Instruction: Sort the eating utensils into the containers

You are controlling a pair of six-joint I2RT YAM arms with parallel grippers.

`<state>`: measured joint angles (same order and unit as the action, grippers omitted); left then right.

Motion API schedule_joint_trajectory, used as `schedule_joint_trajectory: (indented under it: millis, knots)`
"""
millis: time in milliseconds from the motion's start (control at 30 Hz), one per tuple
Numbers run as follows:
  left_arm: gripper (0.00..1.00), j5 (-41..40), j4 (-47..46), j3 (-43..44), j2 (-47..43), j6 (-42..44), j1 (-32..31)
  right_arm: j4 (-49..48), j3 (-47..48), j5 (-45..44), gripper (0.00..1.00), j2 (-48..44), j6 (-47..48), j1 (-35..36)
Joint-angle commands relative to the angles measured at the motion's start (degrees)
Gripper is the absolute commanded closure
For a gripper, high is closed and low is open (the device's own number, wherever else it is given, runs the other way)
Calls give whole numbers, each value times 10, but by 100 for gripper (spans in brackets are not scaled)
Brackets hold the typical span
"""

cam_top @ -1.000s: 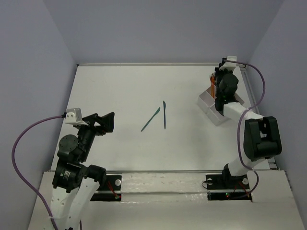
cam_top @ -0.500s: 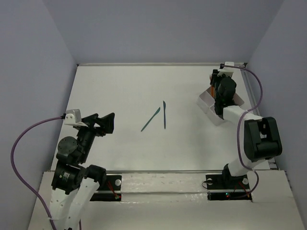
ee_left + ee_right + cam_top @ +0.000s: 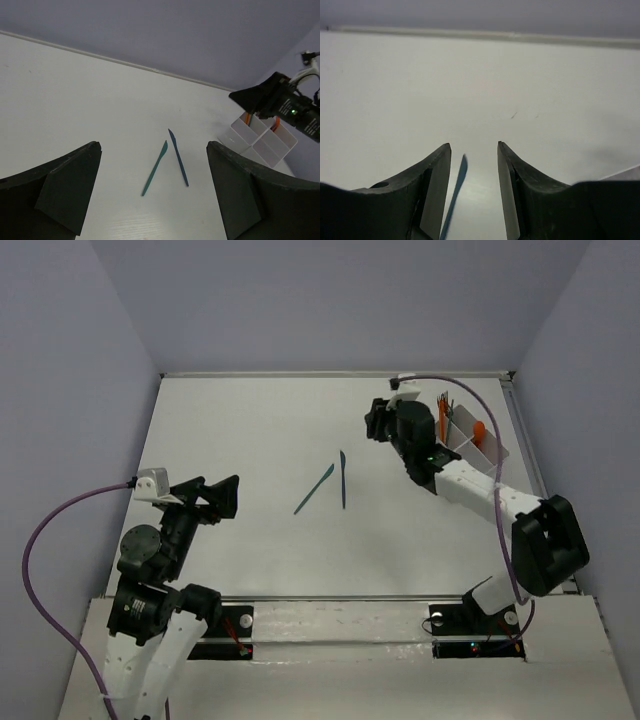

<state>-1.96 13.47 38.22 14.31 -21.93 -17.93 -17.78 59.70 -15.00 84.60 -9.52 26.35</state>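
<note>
Two dark teal knives lie side by side mid-table, the lighter one left of the darker one; the left wrist view also shows the lighter and the darker. The white tray at the far right holds orange utensils, a dark teal one and an orange spoon. My right gripper hangs open left of the tray, empty, above the table. In its wrist view a blurred knife blade lies on the table below the right gripper. My left gripper is open and empty at the near left.
The left wrist view looks between the left gripper fingers at both knives, the tray and the right gripper beside it. Purple cables loop off both arms. Walls close the table at back and sides.
My right gripper opened over the tray, left a dark teal utensil in it, then swung left toward the table's middle. The left arm and both knives have not moved.
</note>
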Motion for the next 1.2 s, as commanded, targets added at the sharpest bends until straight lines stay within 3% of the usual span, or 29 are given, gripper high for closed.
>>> schedule_joint_trajectory:
  millis: [0, 200, 733, 1167]
  knots:
    - [1, 5, -28, -6, 10, 8, -3, 153, 32, 10, 51, 81, -74, 75]
    - [1, 5, -28, -7, 13, 8, -3, 209, 85, 22, 47, 171, -93, 99]
    - [1, 8, -30, -7, 13, 8, 3, 329, 222, 27, 64, 317, -105, 121]
    - [1, 7, -29, -7, 7, 8, 3, 420, 237, 11, 80, 341, -81, 121]
